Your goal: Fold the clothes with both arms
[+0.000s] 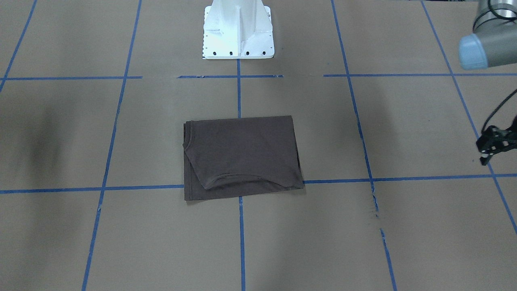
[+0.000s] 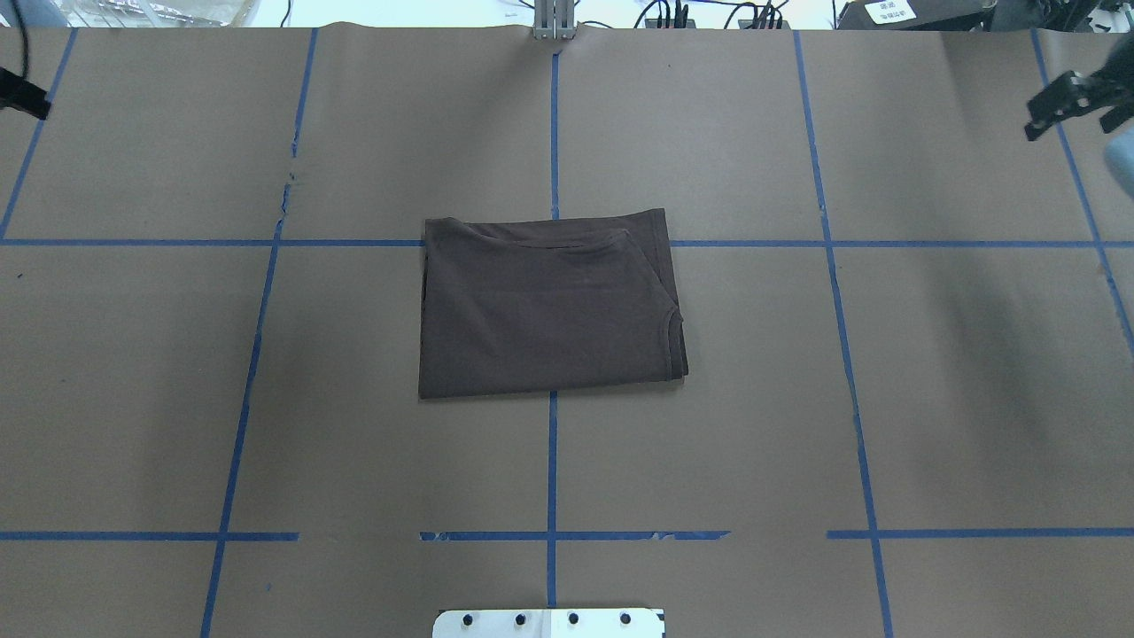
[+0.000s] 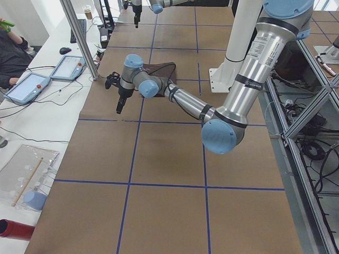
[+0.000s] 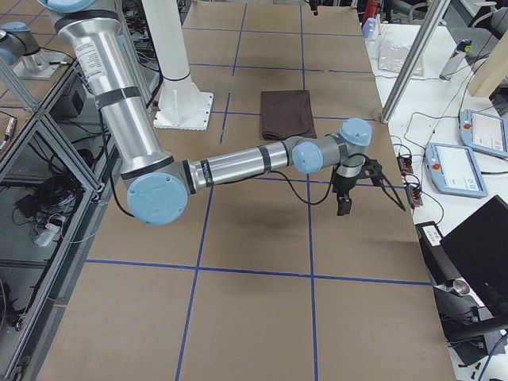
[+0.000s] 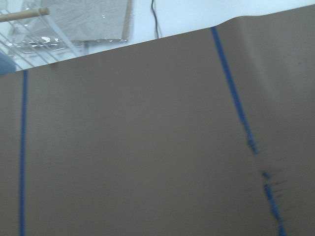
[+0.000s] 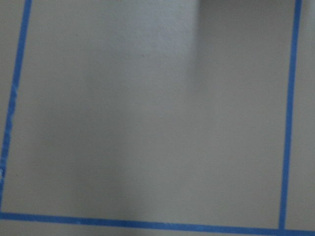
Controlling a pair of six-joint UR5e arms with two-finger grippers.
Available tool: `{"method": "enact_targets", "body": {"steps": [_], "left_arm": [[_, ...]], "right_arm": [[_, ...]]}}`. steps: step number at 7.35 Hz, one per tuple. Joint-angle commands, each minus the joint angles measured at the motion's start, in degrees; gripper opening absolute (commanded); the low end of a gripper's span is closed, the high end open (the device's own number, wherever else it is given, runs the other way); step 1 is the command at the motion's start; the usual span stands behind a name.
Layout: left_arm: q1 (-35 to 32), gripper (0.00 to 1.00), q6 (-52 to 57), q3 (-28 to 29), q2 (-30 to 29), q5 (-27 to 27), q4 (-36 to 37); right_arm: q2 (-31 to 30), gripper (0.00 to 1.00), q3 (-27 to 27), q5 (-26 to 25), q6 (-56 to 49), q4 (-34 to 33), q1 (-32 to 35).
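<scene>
T-shirt (image 2: 549,306) on table (image 2: 266,399) before pedestal (image 2: 549,623); left arm (image 3: 254,69), right arm (image 4: 238,163) flanking.

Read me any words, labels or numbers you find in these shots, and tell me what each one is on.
Nothing can be read for certain.
White label on a black box: dark print, too small.
Printed band on the left arm: too small.
Printed band on the right arm: too small.
T-shirt: no print showing.

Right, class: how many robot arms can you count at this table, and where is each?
2. The left arm stretches over the table end on the robot's left; the right arm over the opposite end. Neither touches the folded T-shirt lying between them.
</scene>
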Motion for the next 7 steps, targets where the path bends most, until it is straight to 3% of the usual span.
{"method": "enact_targets", "body": {"steps": [1, 3, 5, 7], "left_arm": [[-10.3, 1.0, 15.44, -0.63, 9.19, -7.12, 0.76], [-10.17, 1.0, 14.14, 0.15, 11.78, -6.26, -1.42], [-10.07, 1.0, 14.04, 3.22, 11.87, -5.19, -3.36], [-10.25, 1.0, 14.73, 1.32, 12.31, -7.81, 7.29]], "right_arm": [[-12.85, 1.0, 5.98, 4.2, -20.33, -5.84, 10.81], [-19.3, 1.0, 12.22, 4.1, -21.04, -8.26, 11.83], [-20.64, 1.0, 14.54, 4.8, -20.78, -6.51, 11.83], [-20.38, 1.0, 14.01, 5.52, -20.25, -6.5, 11.83]]}}
